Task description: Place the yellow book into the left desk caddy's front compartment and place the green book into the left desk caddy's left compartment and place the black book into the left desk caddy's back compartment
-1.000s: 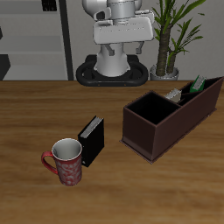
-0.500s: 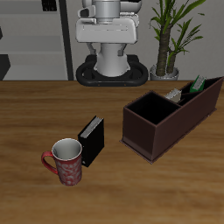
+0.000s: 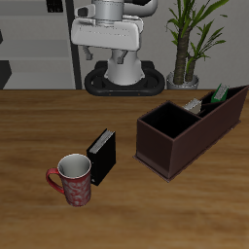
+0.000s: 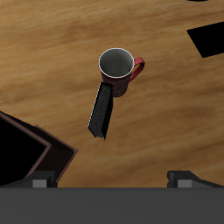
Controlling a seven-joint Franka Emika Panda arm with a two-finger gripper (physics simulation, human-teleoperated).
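On the wooden table (image 3: 39,126), the black book (image 3: 102,155) stands beside a mug (image 3: 73,179); jaws released, fingertips barely visible.

Mug (image 3: 74,179) (image 4: 118,70): red, patterned outside, white inside, upright on the table (image 3: 39,126), nearer the front edge. Its handle points to 9 o'clock in the exterior view. Contents cannot be seen.

Potted plant (image 3: 188,39): green, long-leaved, behind the table at 1 o'clock from table centre.

Shelving unit (image 3: 34,44): grey, behind the table at 11 o'clock.

Table: wood-grain top.
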